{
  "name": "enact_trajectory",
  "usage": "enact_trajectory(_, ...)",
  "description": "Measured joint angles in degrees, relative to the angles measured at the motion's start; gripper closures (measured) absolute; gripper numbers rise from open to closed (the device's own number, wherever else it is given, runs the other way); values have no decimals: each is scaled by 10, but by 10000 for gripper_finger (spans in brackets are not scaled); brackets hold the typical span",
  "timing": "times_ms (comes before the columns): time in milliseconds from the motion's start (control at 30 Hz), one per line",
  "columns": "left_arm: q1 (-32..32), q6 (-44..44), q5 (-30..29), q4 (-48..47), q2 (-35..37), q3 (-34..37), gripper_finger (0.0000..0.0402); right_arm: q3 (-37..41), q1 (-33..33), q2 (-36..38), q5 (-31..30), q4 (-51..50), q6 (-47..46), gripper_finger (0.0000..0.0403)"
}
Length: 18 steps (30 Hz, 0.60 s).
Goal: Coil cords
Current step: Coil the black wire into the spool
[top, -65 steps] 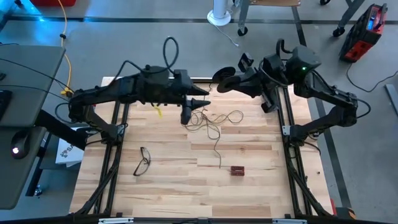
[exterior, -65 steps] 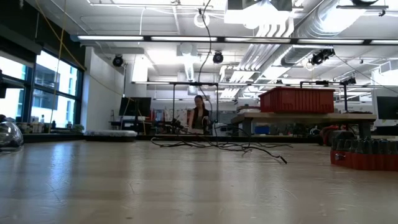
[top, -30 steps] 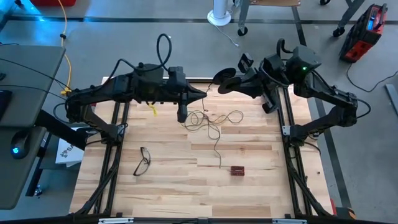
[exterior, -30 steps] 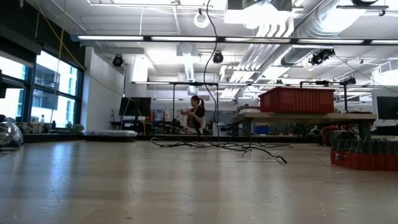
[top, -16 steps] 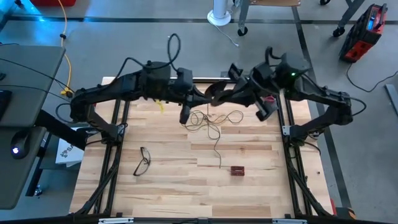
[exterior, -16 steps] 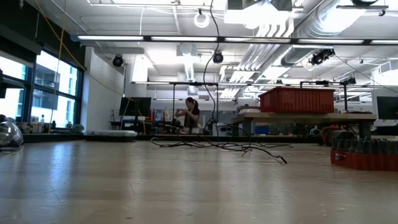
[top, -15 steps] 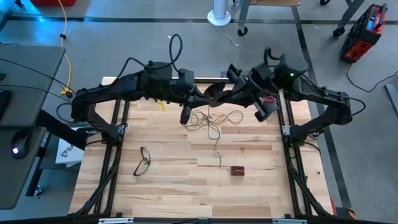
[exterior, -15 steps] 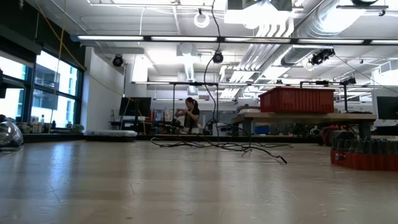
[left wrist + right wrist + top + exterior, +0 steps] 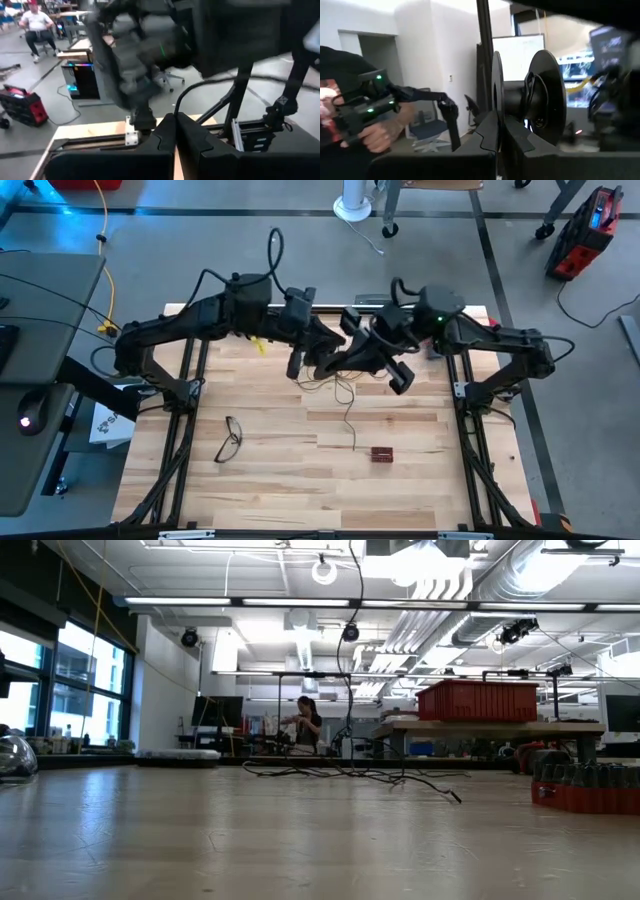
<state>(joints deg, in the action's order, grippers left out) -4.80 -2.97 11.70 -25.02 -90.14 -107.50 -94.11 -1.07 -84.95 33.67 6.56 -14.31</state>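
The cord is a thin dark wire (image 9: pixel 345 388) lying in loose loops on the wooden table, with a tail running toward the near edge. In the low view one strand (image 9: pixel 352 660) rises from the pile (image 9: pixel 350 775) out of the top of the picture. A small black reel (image 9: pixel 328 366) hangs over the pile's left side, with my right gripper (image 9: pixel 345 358) shut on it. My left gripper (image 9: pixel 318 340) is shut just beyond the reel, close to it. The left wrist view shows a dark wire at the shut fingers (image 9: pixel 175 135). My right gripper pinches the rim of one of the reel's two round flanges (image 9: pixel 496 100) between its two fingers. It comes at the reel from the table's right side. The reel is lifted clear of the table, and its other flange (image 9: pixel 547 100) stands free beside the fingers. My left gripper: I cannot tell whether it touches the wire.
Black-framed eyeglasses (image 9: pixel 230 438) lie near the table's left side and a small red-brown block (image 9: pixel 381 453) toward the near edge. A yellow piece (image 9: pixel 258 345) shows under the left arm. A person (image 9: pixel 305 730) is far behind the table; a hand (image 9: pixel 380 130) shows in the right wrist view.
My right gripper has carried the reel from the far right of the table toward the left and near side, down over the wire pile and close to my left gripper. My left gripper has shifted a little toward the table's right. The rising strand has drifted sideways.
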Motion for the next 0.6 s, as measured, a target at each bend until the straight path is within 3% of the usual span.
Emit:
enact_trajectory(367, -4, -63, -4, -52, 12, -77, 401, 0, 4, -1, -8, -55, -11, 403)
enact_trajectory(600, -4, -67, -8, -52, 10, -85, 401, 0, 5, -10, -32, -70, -19, 403)
